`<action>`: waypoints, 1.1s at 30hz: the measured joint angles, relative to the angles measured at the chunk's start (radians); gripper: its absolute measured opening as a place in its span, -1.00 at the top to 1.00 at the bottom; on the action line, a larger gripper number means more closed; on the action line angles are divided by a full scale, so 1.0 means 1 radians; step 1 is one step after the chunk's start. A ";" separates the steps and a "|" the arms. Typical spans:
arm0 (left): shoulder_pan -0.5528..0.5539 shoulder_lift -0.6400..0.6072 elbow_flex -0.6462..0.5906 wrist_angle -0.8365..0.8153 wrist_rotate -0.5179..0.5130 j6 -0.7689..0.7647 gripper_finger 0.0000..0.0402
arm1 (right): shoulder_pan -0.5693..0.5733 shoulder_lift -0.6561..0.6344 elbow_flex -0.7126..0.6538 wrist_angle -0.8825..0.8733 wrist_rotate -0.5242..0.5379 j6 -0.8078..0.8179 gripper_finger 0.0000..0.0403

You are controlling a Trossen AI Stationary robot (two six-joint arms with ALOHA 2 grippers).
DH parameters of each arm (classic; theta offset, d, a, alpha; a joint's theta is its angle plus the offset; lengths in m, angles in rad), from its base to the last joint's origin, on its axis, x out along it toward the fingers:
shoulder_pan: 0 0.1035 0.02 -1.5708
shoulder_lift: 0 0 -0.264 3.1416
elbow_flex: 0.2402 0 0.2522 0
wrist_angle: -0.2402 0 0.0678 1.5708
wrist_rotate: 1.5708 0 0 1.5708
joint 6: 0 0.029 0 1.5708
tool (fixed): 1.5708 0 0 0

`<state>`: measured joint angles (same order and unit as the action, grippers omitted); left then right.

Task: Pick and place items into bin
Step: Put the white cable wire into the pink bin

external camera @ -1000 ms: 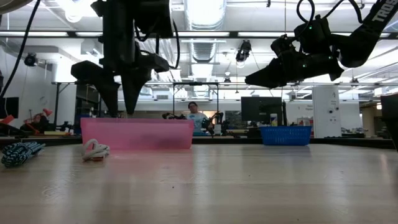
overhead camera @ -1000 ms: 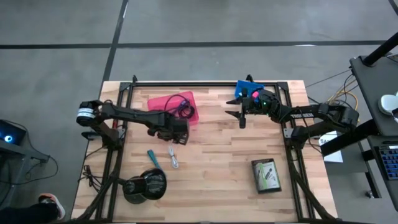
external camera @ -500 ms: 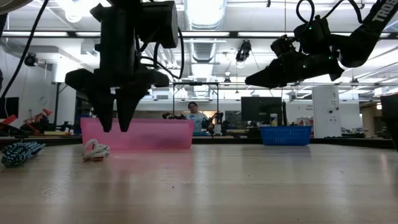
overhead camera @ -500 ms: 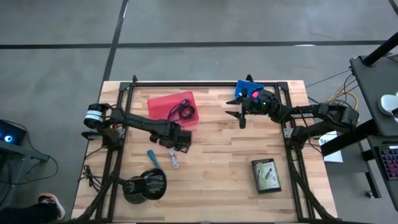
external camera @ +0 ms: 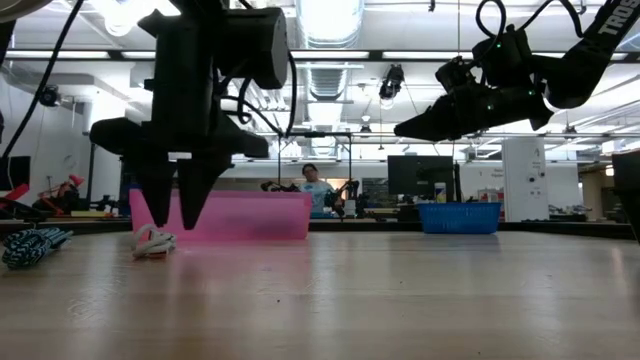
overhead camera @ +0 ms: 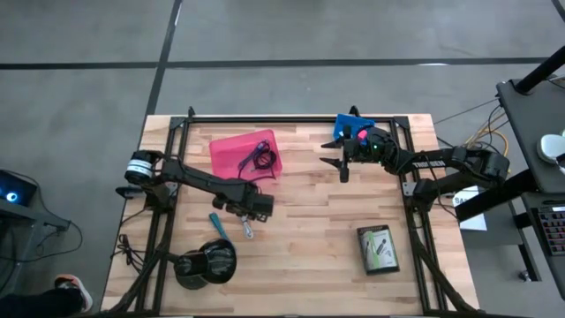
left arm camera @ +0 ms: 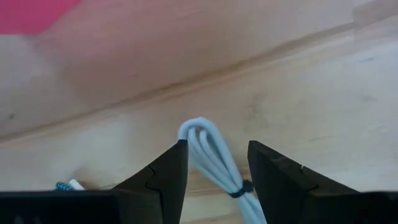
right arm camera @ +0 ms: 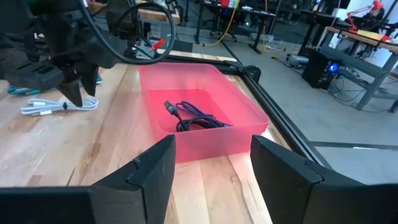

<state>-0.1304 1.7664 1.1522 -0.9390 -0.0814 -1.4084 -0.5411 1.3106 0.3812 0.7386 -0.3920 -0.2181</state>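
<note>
The pale grey cord (left arm camera: 214, 158) lies bundled on the worktop (overhead camera: 318, 221), just beside the teal braided cord. Our left gripper (left arm camera: 214, 163) has swung away from the pink bin (overhead camera: 245, 155), where the purple cord (right arm camera: 196, 118) already rests, and now hangs over the grey cord with fingers (left arm camera: 163, 174) released astride its loop; we judge a grasp comes next. Our right gripper (overhead camera: 340, 165) waits with fingers spread beside the blue bin (overhead camera: 349, 126).

left end effector (overhead camera: 248, 215) apparently open, low
</note>
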 joint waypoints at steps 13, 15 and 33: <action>-0.017 0.000 -0.020 -0.011 -0.002 0.007 0.25 | 0.000 0.000 0.000 -0.002 0.000 -0.003 0.03; -0.021 0.003 -0.039 0.003 -0.003 0.001 0.25 | 0.000 0.000 0.000 -0.002 0.000 -0.003 0.03; -0.025 0.024 -0.072 0.079 -0.027 0.084 0.39 | 0.000 0.000 0.000 -0.002 0.000 -0.003 0.03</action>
<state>-0.1555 1.7905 1.0801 -0.8600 -0.1089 -1.3247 -0.5408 1.3106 0.3813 0.7364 -0.3920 -0.2211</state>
